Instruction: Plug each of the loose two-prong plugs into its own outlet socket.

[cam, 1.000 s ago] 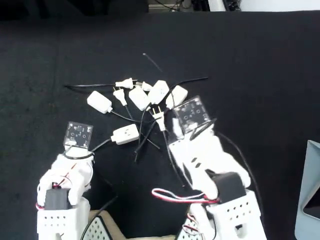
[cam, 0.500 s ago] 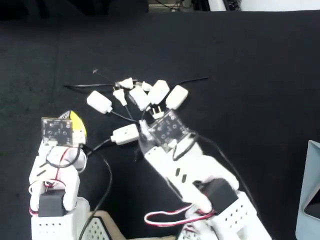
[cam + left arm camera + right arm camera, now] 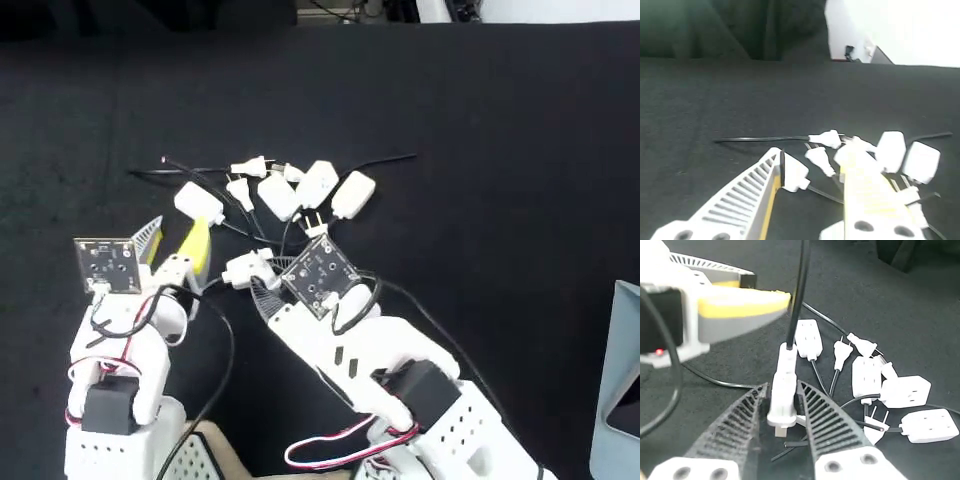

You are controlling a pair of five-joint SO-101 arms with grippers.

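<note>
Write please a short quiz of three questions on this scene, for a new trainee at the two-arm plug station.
1. True or false: the left gripper is shut on a plug.
2. Choose one. What sits between the fingers of the right gripper?
A) a white socket block
B) a loose two-prong plug
C) nothing at all
3. Fill the gap: the yellow finger belongs to the ___ arm.

Key: 1 false, it is open. 2 B. 3 left.
</note>
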